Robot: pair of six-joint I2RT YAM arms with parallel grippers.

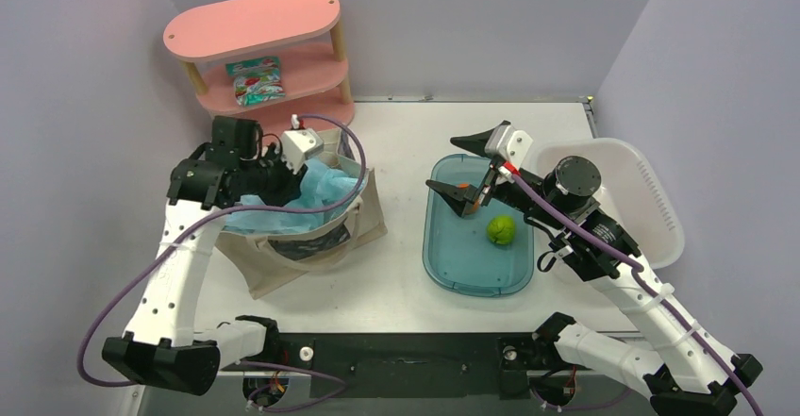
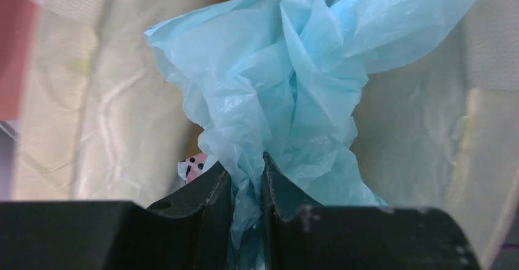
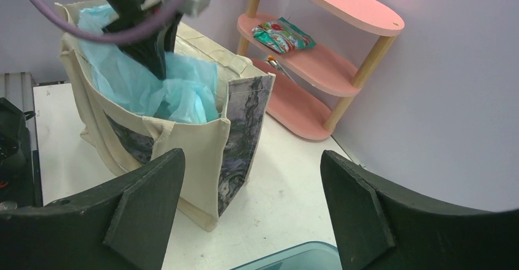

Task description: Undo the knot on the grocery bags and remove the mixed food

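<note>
The light blue plastic bag (image 1: 325, 185) sits bunched inside the beige canvas tote (image 1: 363, 225). My left gripper (image 1: 281, 188) reaches down into the tote and is shut on a twisted fold of the bag (image 2: 287, 86), which runs between the fingers (image 2: 246, 171). The round green fruit (image 1: 501, 229) lies in the teal tub (image 1: 443, 265). My right gripper (image 1: 441, 163) hangs open and empty over the tub's far end. A small orange patch (image 1: 462, 186) shows under it; I cannot tell what it is. The printed snack packet (image 1: 257, 81) lies on the pink shelf's middle level, also in the right wrist view (image 3: 283, 34).
The pink shelf (image 1: 255, 24) stands at the back left, behind the tote. A white basket (image 1: 651, 199) sits at the right edge beside my right arm. In the right wrist view the tote (image 3: 190, 153) stands ahead, and the tub's rim (image 3: 294, 261) shows below the open gripper (image 3: 252, 160).
</note>
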